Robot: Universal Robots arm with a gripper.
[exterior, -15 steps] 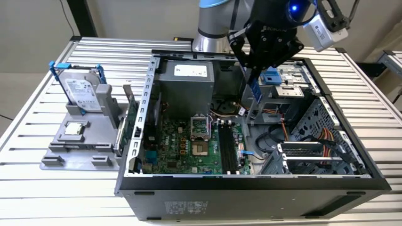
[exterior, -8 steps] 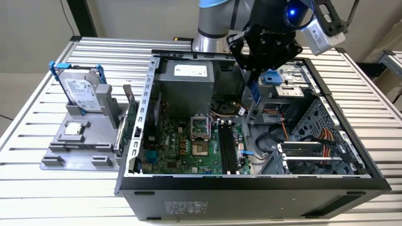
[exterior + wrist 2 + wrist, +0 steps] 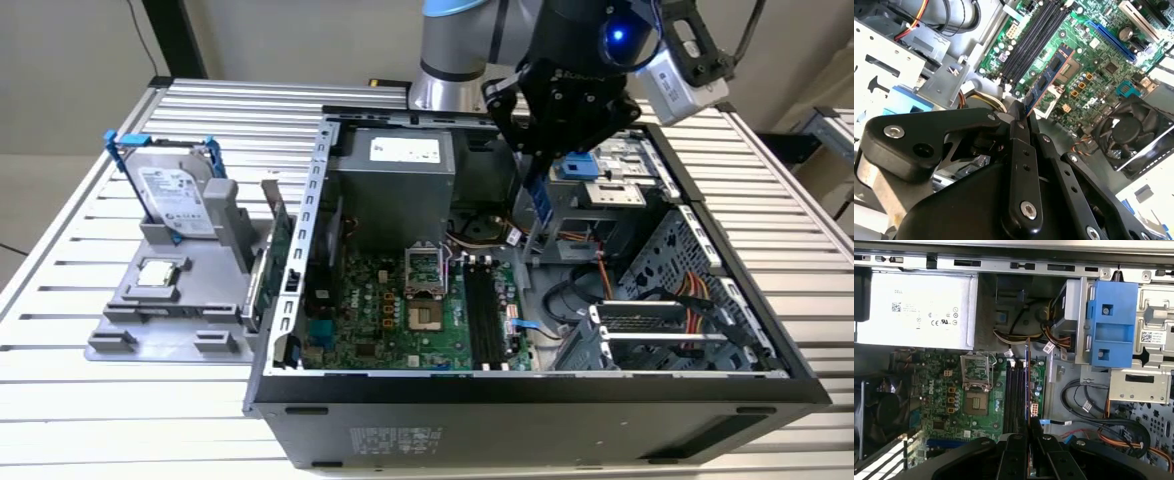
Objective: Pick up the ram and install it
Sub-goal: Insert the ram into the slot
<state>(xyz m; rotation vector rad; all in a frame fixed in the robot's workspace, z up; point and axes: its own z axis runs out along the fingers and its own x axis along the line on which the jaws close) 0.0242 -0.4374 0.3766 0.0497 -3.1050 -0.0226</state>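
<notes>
My gripper point(image 3: 531, 158) hangs over the open computer case point(image 3: 534, 385), shut on the ram point(image 3: 541, 205). The ram is a slim blue-green board with black chips, held by one end and pointing down toward the motherboard point(image 3: 387, 310). In the second wrist view the ram point(image 3: 1049, 75) sticks out from between the black fingertips point(image 3: 1019, 112). Edge-on in the first wrist view, the ram point(image 3: 1027, 385) sits above the black memory slots point(image 3: 1015, 395), clear of them, and runs back to the gripper point(image 3: 1029, 430). The slots point(image 3: 483, 315) lie right of the CPU socket point(image 3: 424, 290).
A grey stand point(image 3: 167, 320) outside the case, on the exterior view's left, carries a silver hard drive in a blue frame point(image 3: 174, 195) and a small square CPU chip point(image 3: 158, 272). Inside the case are the power supply point(image 3: 394, 180), a blue drive bracket point(image 3: 1114, 322), loose cables point(image 3: 1094, 415) and a fan point(image 3: 1126, 130).
</notes>
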